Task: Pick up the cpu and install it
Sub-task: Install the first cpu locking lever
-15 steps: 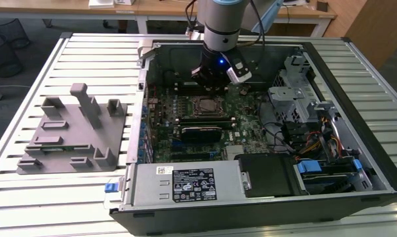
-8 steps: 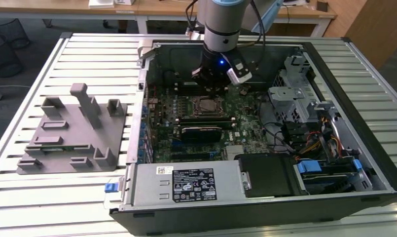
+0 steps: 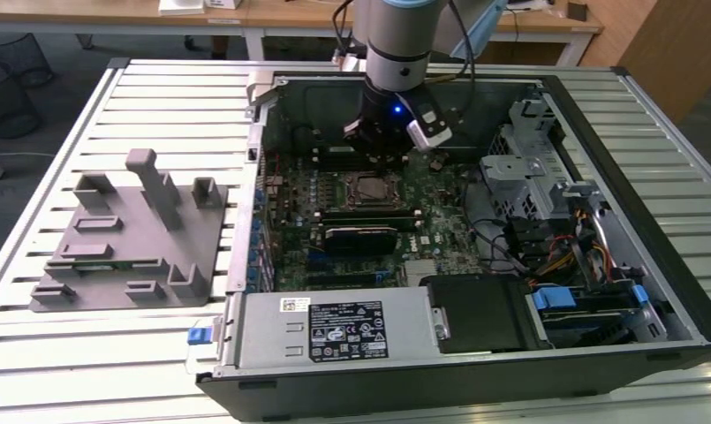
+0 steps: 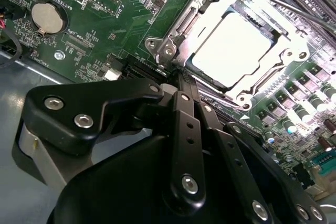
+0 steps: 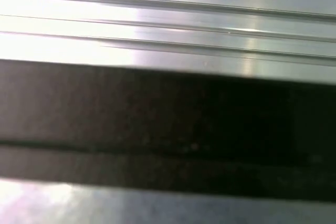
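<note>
Nearest us, the gripper (image 4: 180, 77) has its jaws drawn together with nothing between them, its tips at the edge of the socket frame (image 4: 169, 51). Just beyond, the cpu (image 4: 236, 45) lies in the socket. We fear a sideways nudge could skew it and bend pins.

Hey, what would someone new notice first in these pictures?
The open computer case on the slatted table, with the robot arm reaching down into it over the motherboard. In the second wrist view the pale cpu sits in its socket, the gripper close beside it. A grey fixture stands at the exterior view's left.
</note>
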Robot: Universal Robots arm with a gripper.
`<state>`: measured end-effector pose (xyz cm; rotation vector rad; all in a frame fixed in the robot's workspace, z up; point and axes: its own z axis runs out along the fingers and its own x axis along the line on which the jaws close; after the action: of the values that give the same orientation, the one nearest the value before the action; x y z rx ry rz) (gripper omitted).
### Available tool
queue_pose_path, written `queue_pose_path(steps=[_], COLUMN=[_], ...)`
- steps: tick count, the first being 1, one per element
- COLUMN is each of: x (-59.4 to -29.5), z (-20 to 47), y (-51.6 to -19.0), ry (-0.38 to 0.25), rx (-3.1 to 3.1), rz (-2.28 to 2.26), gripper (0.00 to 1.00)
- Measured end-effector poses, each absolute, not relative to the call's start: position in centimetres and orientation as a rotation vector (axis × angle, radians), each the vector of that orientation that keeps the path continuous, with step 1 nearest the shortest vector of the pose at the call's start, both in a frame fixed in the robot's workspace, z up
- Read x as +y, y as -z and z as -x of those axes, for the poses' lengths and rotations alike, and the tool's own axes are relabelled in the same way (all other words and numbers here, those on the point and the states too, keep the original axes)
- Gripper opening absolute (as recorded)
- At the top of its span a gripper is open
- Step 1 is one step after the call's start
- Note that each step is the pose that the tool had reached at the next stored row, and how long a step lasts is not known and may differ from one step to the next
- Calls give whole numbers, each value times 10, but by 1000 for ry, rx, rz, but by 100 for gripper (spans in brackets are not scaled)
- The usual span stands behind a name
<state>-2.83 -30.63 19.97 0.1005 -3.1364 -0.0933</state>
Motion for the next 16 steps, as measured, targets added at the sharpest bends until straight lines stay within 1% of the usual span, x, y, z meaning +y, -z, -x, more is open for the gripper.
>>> queue_pose_path(steps=[10, 16], x=[-306, -306], z=[27, 26], y=[-197, -199], ry=[48, 50], rx=[-3135, -3136], rz=[-100, -100], gripper=[11, 11])
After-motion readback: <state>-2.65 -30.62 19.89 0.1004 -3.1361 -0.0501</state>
